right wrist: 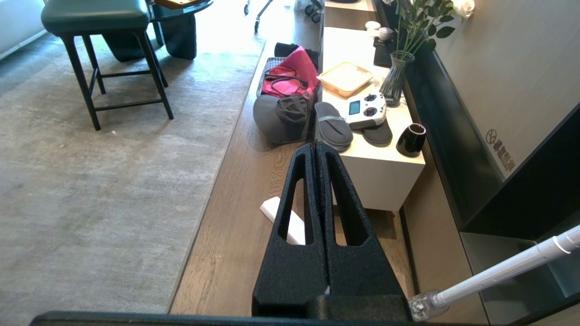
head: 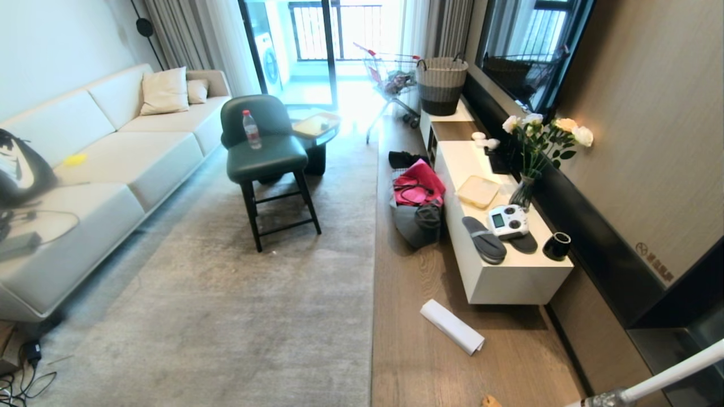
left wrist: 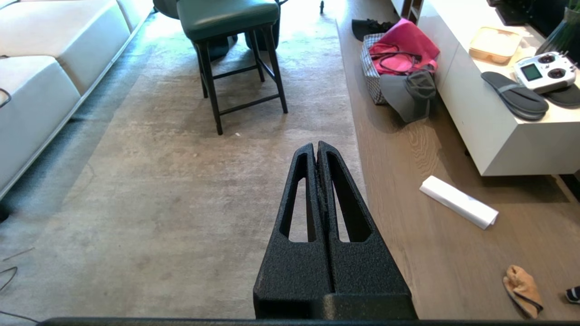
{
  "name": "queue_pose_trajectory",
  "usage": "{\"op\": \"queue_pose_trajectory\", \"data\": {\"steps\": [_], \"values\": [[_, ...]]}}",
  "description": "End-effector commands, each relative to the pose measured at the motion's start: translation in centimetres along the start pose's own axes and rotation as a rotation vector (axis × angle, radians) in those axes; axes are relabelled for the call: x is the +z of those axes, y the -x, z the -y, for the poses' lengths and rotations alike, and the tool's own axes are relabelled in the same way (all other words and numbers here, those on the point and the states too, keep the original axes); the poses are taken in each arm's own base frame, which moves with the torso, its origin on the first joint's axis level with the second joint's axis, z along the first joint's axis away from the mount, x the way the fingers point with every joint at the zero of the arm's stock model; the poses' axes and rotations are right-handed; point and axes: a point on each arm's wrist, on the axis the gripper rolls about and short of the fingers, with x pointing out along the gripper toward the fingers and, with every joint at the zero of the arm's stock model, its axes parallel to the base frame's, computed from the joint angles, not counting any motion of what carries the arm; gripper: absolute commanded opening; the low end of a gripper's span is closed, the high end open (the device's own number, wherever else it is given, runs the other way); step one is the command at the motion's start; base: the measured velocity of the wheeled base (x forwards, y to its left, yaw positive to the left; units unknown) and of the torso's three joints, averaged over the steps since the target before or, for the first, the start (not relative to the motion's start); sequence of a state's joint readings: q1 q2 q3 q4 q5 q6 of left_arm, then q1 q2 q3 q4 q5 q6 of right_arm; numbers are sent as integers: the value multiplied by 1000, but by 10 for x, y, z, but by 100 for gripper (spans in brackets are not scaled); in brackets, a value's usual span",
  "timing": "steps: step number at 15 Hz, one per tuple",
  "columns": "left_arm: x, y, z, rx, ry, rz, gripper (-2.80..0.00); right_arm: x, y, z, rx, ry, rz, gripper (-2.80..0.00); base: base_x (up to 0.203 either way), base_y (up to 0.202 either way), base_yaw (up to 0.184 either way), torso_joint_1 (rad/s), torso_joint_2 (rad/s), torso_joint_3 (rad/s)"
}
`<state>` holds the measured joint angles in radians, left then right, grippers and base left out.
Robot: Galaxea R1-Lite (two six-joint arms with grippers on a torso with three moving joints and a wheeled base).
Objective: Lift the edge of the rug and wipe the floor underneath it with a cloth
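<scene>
A large pale grey rug covers the middle of the room. Its long rug edge (head: 373, 254) (left wrist: 351, 99) (right wrist: 217, 172) lies flat against the brown wood-grain floor (head: 418, 271) (left wrist: 430, 244) (right wrist: 235, 217). The small orange-tan cloth (left wrist: 522, 290) lies on the bare floor near me, to the right of the rug, and only its tip (head: 491, 401) shows in the head view. My left gripper (left wrist: 316, 144) hangs shut and empty above the rug near its edge. My right gripper (right wrist: 316, 144) is shut and empty above the floor strip. Neither arm appears in the head view.
A white rolled paper sheet (head: 452, 327) (left wrist: 457, 201) lies on the floor by a low white cabinet (head: 509, 282). Bags (head: 418, 198) sit on the floor further along. A green chair (head: 266, 152) stands on the rug, a sofa (head: 85, 169) on the left. A white pole (head: 667, 376) leans at the near right.
</scene>
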<state>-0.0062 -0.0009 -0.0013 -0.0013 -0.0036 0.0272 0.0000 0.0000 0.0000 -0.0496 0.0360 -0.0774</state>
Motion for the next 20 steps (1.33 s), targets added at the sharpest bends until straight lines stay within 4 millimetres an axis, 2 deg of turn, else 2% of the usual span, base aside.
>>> {"op": "queue_pose_trajectory", "data": {"steps": [1, 20], "values": [[0, 0, 0, 1, 0, 0, -280, 0, 0, 0, 1, 1, 0, -280, 0, 0, 0, 0, 0, 0], [0, 0, 0, 1, 0, 0, -280, 0, 0, 0, -2, 0, 0, -280, 0, 0, 0, 0, 0, 0]]}}
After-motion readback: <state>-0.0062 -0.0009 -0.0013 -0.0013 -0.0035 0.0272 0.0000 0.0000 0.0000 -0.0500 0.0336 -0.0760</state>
